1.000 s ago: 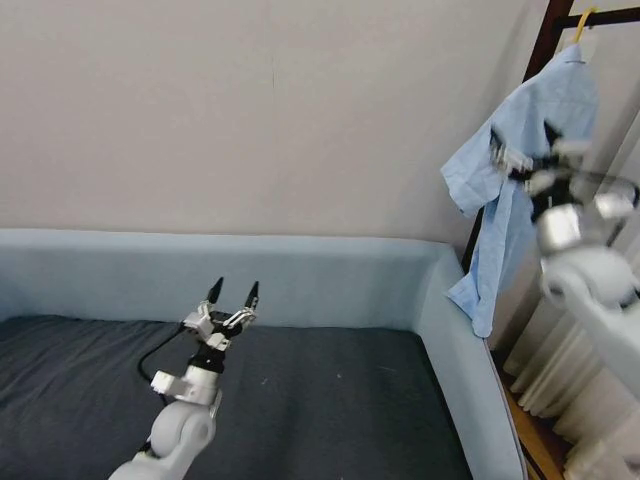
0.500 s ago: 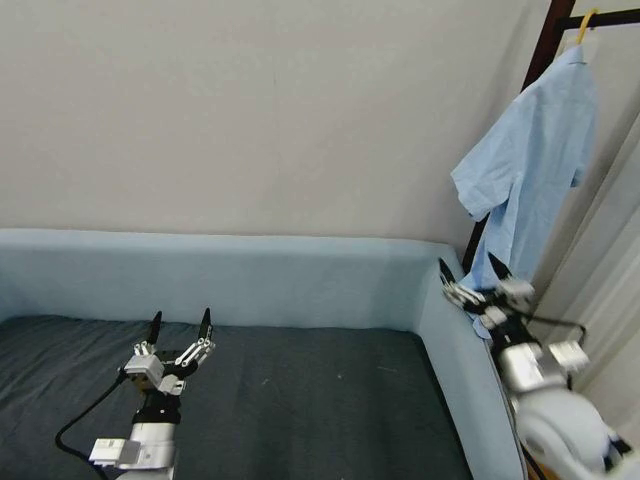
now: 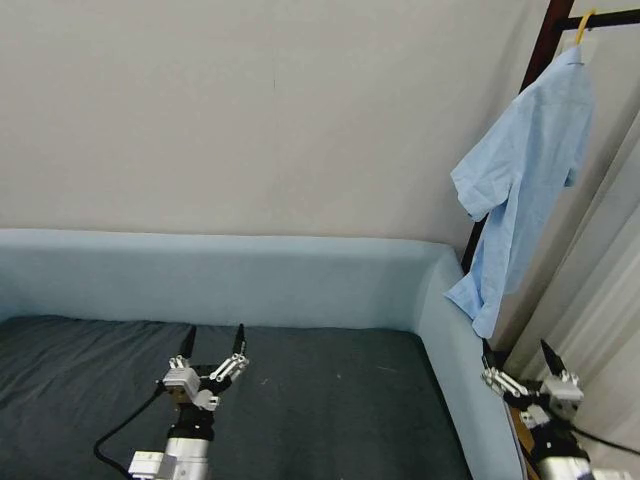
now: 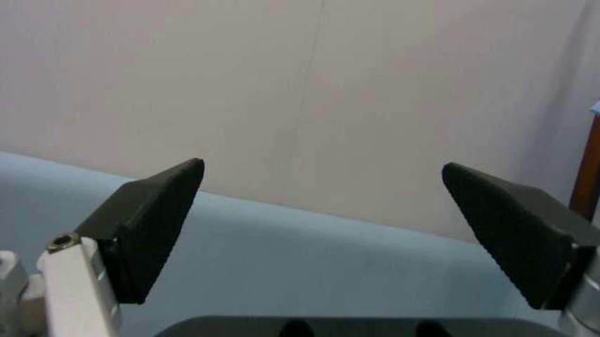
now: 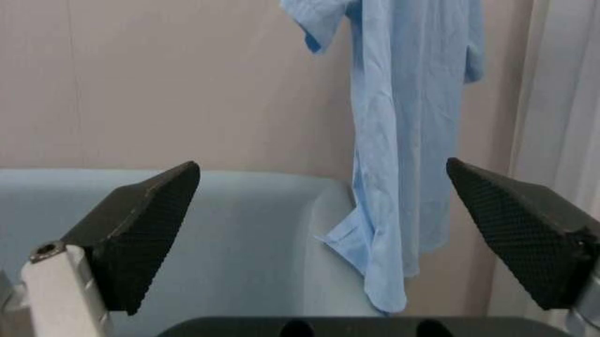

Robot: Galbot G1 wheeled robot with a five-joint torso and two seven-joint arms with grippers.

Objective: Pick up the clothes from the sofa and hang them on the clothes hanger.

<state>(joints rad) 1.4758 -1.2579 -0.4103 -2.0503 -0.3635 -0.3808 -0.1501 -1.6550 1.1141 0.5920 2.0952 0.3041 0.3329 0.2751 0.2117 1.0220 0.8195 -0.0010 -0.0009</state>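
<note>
**A:** Where are the two tools?

**B:** Nearest, the left tool (image 3: pixel 215 338) points upward over the near part of the dark grey seat cushion (image 3: pixel 330 400) of the pale blue sofa (image 3: pixel 300 285). Its two black fingers (image 4: pixel 150 225) are spread wide with nothing between them. A black cable (image 3: pixel 118 447) loops beside its arm.

**A:** And the other one?

**B:** The right tool (image 3: pixel 516 352) stands just outside the sofa's right edge, beside the sofa arm (image 3: pixel 450 380). It gapes just as wide and grips nothing.

**A:** Where is the garment?

**B:** The light blue short-sleeved shirt (image 3: pixel 525 170) hangs beyond the sofa's far right corner, on a yellow hanger (image 3: pixel 583 22) hooked over the dark brown wooden rack (image 3: pixel 545 40). One sleeve juts toward the wall. The hem drops close by the sofa's right arm; whether it touches, I cannot tell.

**A:** And farthest back?

**B:** The backrest runs along the sofa's far edge, with a plain beige wall (image 3: pixel 250 120) rising above it. A white curtain (image 3: pixel 600 300) hangs to the right of the rack.
</note>
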